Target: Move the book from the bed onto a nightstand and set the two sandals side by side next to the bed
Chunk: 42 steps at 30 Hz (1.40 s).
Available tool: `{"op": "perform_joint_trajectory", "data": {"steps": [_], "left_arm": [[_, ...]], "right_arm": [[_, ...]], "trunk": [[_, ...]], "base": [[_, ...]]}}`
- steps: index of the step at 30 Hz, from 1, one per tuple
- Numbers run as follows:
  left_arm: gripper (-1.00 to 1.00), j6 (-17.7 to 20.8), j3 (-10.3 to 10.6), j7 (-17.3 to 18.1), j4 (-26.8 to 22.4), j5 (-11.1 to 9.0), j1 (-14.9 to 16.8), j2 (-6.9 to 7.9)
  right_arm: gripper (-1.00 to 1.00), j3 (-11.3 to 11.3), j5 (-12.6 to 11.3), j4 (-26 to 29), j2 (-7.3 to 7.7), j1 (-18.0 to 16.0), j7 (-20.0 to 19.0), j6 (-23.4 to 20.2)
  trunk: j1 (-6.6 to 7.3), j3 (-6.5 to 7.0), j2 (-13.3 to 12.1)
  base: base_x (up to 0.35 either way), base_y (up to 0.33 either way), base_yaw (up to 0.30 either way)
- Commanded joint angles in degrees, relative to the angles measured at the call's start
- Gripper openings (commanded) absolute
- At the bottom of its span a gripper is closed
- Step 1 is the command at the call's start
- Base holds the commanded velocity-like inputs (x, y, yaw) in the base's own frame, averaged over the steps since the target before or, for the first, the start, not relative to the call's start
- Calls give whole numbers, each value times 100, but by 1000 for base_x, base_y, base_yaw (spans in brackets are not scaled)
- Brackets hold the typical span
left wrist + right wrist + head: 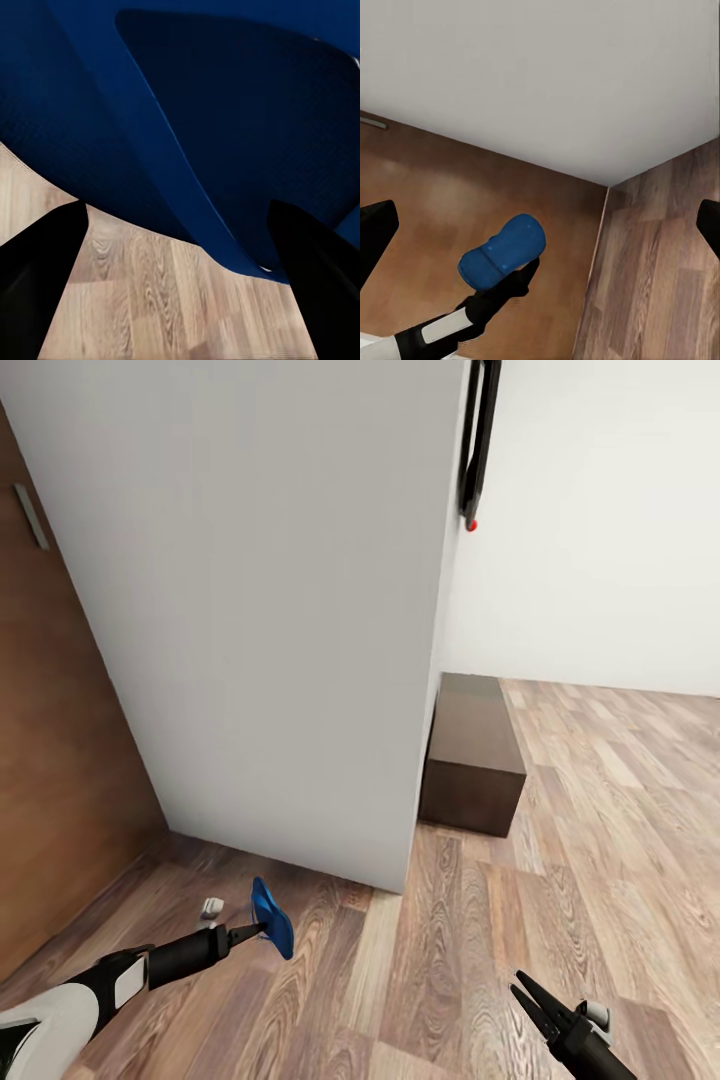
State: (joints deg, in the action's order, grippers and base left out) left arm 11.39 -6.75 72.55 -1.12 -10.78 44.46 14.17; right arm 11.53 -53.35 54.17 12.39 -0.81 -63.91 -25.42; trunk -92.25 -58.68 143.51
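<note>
The right wrist view shows the blue sandal (502, 251) whole, clamped in the left gripper (262, 930); the right gripper (520, 992) gapes empty.

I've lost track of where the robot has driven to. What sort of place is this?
Probably a corner inside a home: wood-plank floor, plain white wall, a brown wooden door and a low dark-brown cabinet past the wall's end. The left gripper carries a blue sandal.

This looks like a home: wood-plank floor (560, 880), plain white walls (280, 610), a brown wooden door (60, 780) and a low dark cabinet (475, 755).
</note>
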Motion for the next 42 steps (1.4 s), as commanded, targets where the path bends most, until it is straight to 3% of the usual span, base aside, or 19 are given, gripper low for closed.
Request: {"op": "perform_joint_trajectory", "data": {"steps": [1, 42], "left_arm": [[-100, 57, -63, 21, -2, 23, 1, 2], [-100, 54, -63, 9, -2, 23, 1, -44]], "right_arm": [[100, -2, -35, -3, 1, -4, -7, -51], [100, 7, -35, -7, 1, -3, 0, -54]], "trunk": [[1, -5, 2], [1, -5, 2]], "base": [[0, 0, -265], [0, 0, -260]]}}
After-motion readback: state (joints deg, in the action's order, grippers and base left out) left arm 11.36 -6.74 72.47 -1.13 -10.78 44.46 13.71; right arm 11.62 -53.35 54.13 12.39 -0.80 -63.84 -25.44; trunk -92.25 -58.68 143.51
